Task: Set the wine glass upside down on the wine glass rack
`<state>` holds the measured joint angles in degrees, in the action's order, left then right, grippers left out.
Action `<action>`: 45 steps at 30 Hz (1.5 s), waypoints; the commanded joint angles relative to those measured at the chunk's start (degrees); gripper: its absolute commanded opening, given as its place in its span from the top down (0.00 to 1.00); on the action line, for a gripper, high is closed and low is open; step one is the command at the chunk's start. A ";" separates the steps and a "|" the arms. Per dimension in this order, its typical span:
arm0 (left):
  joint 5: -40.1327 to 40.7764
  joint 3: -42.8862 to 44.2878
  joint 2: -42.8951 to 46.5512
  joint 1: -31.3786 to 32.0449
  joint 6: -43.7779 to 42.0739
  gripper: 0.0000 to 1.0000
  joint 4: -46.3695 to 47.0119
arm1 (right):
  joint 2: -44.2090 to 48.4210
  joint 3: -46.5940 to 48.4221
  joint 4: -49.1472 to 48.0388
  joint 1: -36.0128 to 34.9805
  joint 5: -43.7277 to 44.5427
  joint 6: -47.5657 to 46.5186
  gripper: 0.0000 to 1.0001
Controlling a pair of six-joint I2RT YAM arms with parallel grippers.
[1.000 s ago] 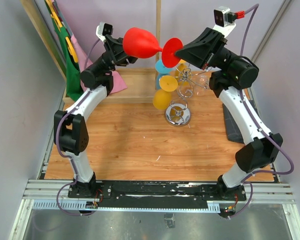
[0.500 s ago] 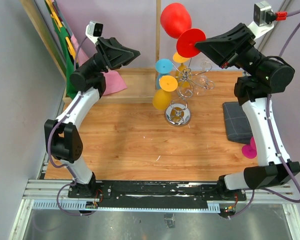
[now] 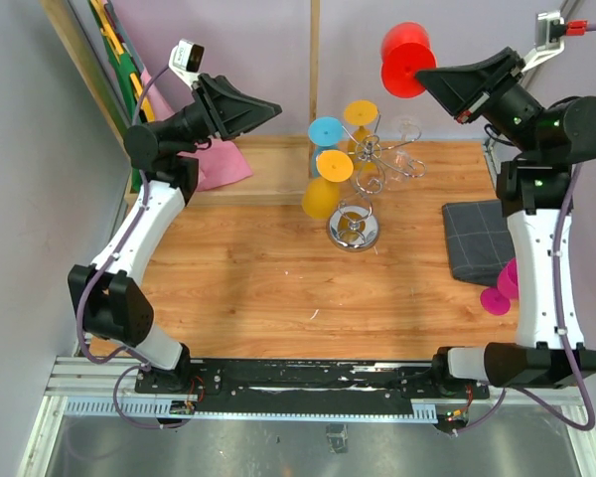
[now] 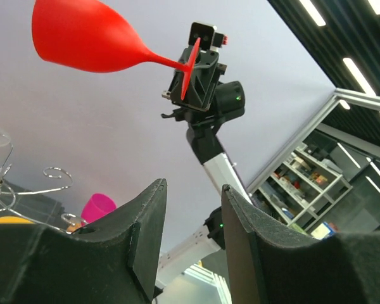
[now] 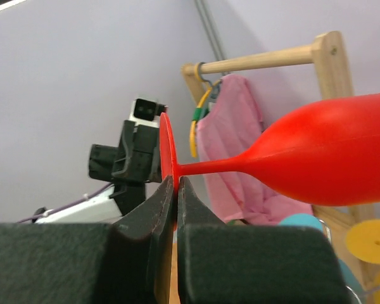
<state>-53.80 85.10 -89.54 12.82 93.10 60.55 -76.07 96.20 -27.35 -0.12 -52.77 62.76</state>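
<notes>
Over the wooden table [image 3: 258,273] (grey mat [image 3: 477,238] at right), the right gripper [image 3: 424,78] pinched the red wine glass [image 3: 405,40] by its foot before the lilac wall [image 3: 268,40]; the left gripper [image 3: 275,106] gaped empty.

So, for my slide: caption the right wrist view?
Right gripper pinching the red wine glass by its foot, held sideways.
</notes>
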 commanded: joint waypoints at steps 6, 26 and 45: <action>-2.27 -3.51 2.81 -0.34 -7.43 0.56 -8.71 | 6.67 9.04 42.23 3.48 15.63 -28.71 0.99; -3.11 -6.13 4.47 -0.34 -10.13 0.56 -10.90 | 12.72 -8.19 58.18 9.54 22.67 -19.20 0.99; -2.64 -6.17 6.56 -0.34 -14.20 0.56 -16.92 | 6.02 -12.09 47.30 10.23 15.25 -12.33 0.99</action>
<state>-56.10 78.94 -84.79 12.82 80.55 44.77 -68.84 84.66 24.21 9.32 -34.28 48.29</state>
